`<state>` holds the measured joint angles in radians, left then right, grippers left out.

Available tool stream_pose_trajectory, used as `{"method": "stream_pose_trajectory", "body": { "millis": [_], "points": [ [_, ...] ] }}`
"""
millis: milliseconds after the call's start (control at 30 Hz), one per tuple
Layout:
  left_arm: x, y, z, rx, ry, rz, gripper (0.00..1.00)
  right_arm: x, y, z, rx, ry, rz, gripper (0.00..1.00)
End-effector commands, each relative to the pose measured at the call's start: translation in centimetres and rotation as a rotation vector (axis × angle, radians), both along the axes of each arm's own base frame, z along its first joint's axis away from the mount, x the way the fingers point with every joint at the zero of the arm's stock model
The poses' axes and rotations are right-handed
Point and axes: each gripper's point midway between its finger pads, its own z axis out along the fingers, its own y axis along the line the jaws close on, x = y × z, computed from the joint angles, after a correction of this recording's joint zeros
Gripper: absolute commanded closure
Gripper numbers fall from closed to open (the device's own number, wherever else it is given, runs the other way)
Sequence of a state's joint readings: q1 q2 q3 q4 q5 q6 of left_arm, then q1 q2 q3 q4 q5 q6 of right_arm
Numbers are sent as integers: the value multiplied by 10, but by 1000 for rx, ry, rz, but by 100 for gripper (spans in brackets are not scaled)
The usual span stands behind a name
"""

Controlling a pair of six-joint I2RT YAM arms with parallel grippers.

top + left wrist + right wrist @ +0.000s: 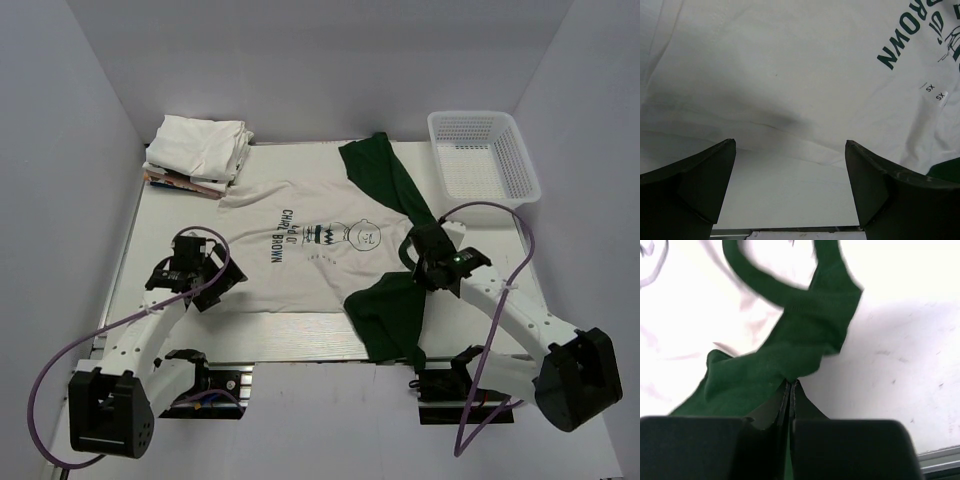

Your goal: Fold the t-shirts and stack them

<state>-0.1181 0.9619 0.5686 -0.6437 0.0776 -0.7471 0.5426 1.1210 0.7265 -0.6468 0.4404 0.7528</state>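
Pinching the dark green sleeve (790, 345) at centre right of the top view, the right jaws are closed tight on the cloth. The left jaws stand wide apart, holding nothing, above the white hem of the printed t-shirt (300, 255), which is spread on the desk (150, 225). Risk: a one-sided pull may drag or bunch the unpinned shirt. Folded t-shirts (200, 148) lie at upper left.

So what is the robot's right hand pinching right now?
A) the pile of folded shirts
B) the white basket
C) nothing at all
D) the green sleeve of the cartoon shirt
D: in the right wrist view the right gripper is shut on the green sleeve of the cartoon t-shirt; the basket and folded pile sit far from it.
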Motion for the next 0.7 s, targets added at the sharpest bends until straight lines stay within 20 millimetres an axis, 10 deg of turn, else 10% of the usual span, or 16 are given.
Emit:
{"method": "stream_pose_trajectory", "body": {
  "millis": [0, 267, 400, 567, 667],
  "points": [
    [12, 5, 11, 39, -24, 8, 0, 27, -23, 22, -88, -70, -43, 100],
    [22, 12, 10, 80, -4, 32, 0, 80, -45, 7, -191, 2, -69, 100],
    [28, 15, 15, 92, -17, 53, 0, 85, -70, 0, -298, 67, -143, 58],
    [17, 22, 16, 103, 37, 120, 0, 66, -56, 15, -238, 94, -56, 11],
    [-3, 30, 13, 114, 104, 191, 0, 32, -47, 18, -128, 81, 2, 10]
  ]
}}
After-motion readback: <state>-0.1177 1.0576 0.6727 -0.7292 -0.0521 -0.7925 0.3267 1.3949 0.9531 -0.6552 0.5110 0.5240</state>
